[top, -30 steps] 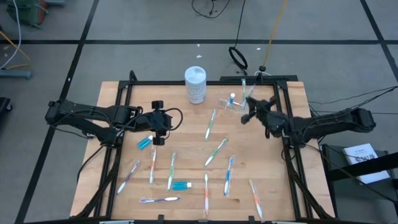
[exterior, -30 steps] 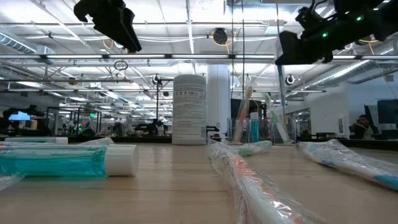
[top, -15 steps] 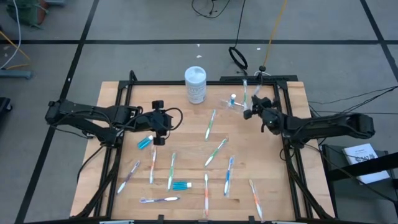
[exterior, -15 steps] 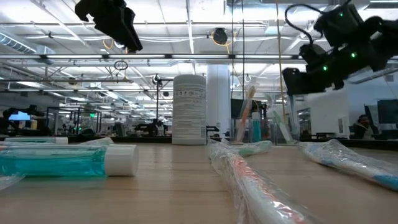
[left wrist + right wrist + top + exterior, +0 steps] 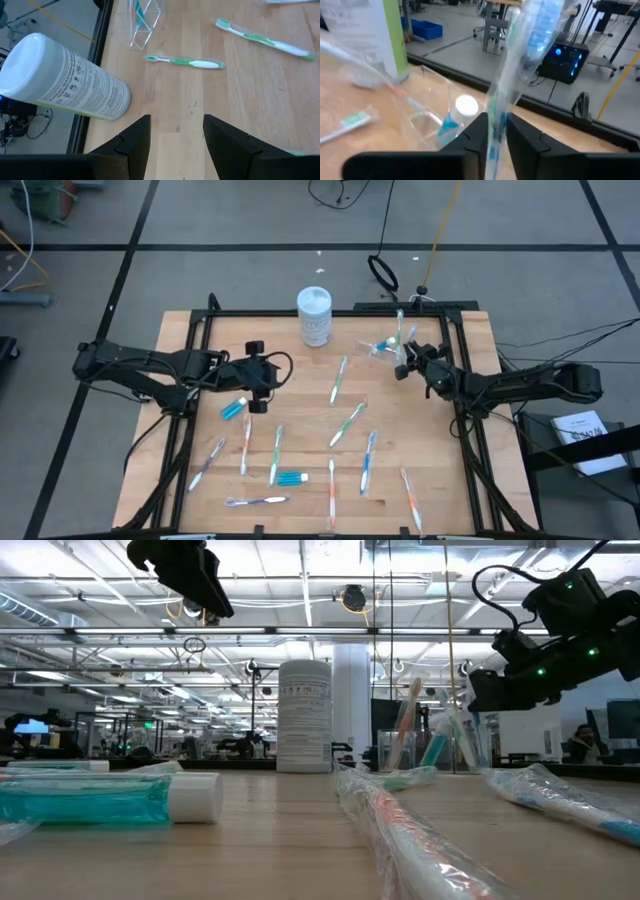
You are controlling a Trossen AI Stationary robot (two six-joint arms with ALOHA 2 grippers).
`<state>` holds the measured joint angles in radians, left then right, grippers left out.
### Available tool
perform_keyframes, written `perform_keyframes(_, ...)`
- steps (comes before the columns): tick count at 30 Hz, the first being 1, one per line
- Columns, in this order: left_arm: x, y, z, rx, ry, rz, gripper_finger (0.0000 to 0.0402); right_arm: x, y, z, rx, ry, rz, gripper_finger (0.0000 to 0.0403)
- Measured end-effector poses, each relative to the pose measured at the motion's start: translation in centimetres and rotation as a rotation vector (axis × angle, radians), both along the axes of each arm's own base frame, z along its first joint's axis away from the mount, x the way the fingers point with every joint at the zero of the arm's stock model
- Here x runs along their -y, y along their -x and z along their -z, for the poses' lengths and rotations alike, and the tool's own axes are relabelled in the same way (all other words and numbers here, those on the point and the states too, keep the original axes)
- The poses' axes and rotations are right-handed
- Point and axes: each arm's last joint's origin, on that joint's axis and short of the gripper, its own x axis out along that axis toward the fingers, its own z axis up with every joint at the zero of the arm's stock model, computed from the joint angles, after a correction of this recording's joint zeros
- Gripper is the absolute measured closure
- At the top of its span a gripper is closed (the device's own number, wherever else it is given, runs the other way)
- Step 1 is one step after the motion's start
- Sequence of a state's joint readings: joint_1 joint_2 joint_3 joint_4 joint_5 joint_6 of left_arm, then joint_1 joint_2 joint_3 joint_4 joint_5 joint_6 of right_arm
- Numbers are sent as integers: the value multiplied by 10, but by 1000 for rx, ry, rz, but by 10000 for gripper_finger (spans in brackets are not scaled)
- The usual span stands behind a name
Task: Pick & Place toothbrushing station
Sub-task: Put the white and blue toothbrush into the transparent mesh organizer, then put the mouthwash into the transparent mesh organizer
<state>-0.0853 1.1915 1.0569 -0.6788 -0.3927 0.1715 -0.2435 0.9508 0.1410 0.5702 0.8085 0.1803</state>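
Observation:
The clear plastic cup (image 5: 381,346) stands at the table's far right, with a blue toothpaste tube (image 5: 456,116) and a brush inside. My right gripper (image 5: 404,361) is beside the cup, above the table, opening around a wrapped blue-green toothbrush (image 5: 520,55). My left gripper (image 5: 258,376) hangs open and empty above the table's left middle, near a toothpaste tube (image 5: 233,408). Several wrapped toothbrushes, such as a green one (image 5: 347,423), lie flat on the wood. My right gripper opens its two fingers around the wrapped toothbrush near one end (image 5: 495,125). The fingers lie across the handle. The rest of the brush (image 5: 399,328) sticks out past the fingers toward the table's far edge, beside the cup. Whether it touches the cup, I cannot tell.
A white lidded canister (image 5: 314,315) stands at the far middle, left of the cup. A second toothpaste tube (image 5: 292,477) and more toothbrushes (image 5: 332,490) lie across the table's near half. A black frame rail (image 5: 455,370) runs along the right side.
My right gripper has gone down toward the table beside the cup and turned at the wrist, and is now opening to let go of the wrapped toothbrush. The brush has tipped with it.

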Motion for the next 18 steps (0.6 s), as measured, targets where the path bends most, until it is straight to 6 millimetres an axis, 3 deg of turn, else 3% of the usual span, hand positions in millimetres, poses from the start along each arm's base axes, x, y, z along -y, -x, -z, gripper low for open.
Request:
perform_keyframes(10, 0, -4, -4, 75, 51, -43, 215, 2, -1, -15, 73, 97, 40, 249)
perform_keyframes(18, 0, -4, -4, 128, 163, -148, 215, -6, -3, -21, 158, 85, -28, 229)
